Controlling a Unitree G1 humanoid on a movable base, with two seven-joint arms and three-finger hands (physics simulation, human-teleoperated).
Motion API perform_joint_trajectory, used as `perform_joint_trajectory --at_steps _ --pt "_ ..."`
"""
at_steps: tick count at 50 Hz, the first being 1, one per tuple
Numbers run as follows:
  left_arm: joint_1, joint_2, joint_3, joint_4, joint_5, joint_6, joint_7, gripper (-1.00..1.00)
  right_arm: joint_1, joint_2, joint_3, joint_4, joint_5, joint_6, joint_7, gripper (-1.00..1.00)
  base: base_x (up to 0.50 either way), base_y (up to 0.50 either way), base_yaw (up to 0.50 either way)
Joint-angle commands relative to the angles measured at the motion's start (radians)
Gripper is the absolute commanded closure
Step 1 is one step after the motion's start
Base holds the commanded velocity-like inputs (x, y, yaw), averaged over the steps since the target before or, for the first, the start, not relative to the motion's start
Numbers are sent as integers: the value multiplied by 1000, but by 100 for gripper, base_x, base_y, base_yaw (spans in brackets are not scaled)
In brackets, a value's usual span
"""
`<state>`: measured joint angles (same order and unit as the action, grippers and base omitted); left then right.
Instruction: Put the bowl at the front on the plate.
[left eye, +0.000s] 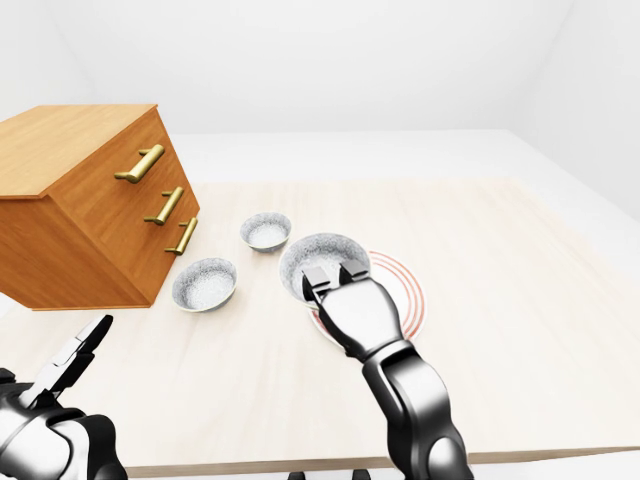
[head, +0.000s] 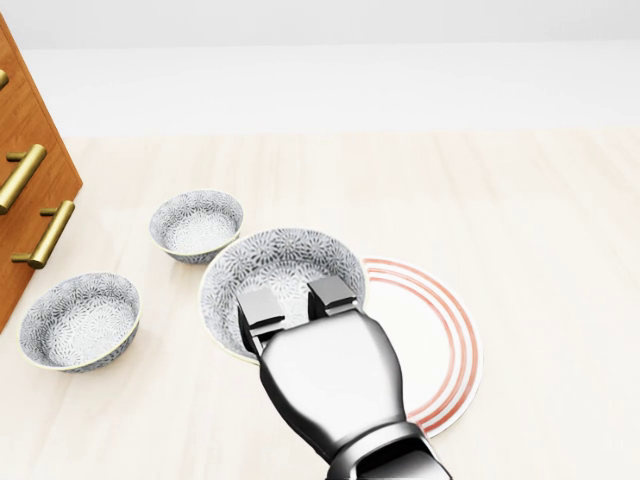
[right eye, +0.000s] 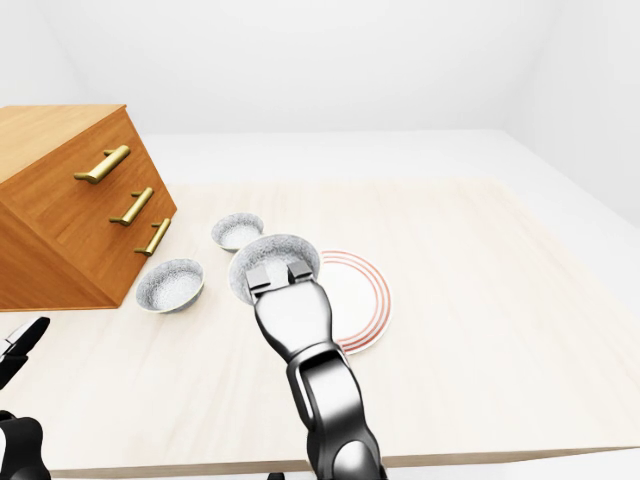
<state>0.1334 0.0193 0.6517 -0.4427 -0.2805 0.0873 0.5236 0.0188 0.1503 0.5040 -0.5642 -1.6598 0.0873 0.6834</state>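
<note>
The patterned grey bowl (head: 283, 262) hangs tilted above the table, its right side over the left edge of the red-ringed white plate (head: 441, 340). My right hand (head: 295, 299) is shut on the bowl's near rim, with two fingers inside the bowl and the thumb hidden beneath. The hand and forearm cover the left half of the plate in the head view. My left hand (left eye: 76, 354) sits low at the bottom left of the left-eye view, its fingers spread with nothing in them.
Two more patterned bowls stand left of the plate: a small one (head: 197, 225) higher up and another (head: 79, 320) lower left. A wooden drawer chest (left eye: 88, 205) with brass handles stands at the left. The table's near edge (left eye: 300, 464) runs along the bottom.
</note>
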Motion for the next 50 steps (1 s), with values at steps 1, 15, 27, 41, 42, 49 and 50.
perform_joint_trajectory --at_steps 1,15,27,41,42,49,50 --pt "-2 2 1 1 -6 0 0 -100 80 -44 10 -83 -21 0 -45 100 0 0 0" --pt "-2 2 -2 7 -4 0 0 -100 96 -60 23 -83 -8 0 -56 100 0 0 0" --pt "-2 3 -3 7 -5 0 0 -100 95 -62 24 -83 -8 0 -56 100 0 0 0" --pt "-1 3 0 -5 -8 0 0 -100 76 -62 -33 -111 -21 0 -9 100 0 0 0" --pt "-1 2 -1 -5 -6 0 0 -100 68 -56 -52 -122 -13 0 -1 100 0 0 0" --pt "1 2 -1 -9 -7 0 0 -100 43 -55 -152 -151 51 0 10 100 0 0 0" --pt "0 1 -1 -8 -5 0 0 -100 43 -57 -166 -149 66 0 -2 100 0 0 0"
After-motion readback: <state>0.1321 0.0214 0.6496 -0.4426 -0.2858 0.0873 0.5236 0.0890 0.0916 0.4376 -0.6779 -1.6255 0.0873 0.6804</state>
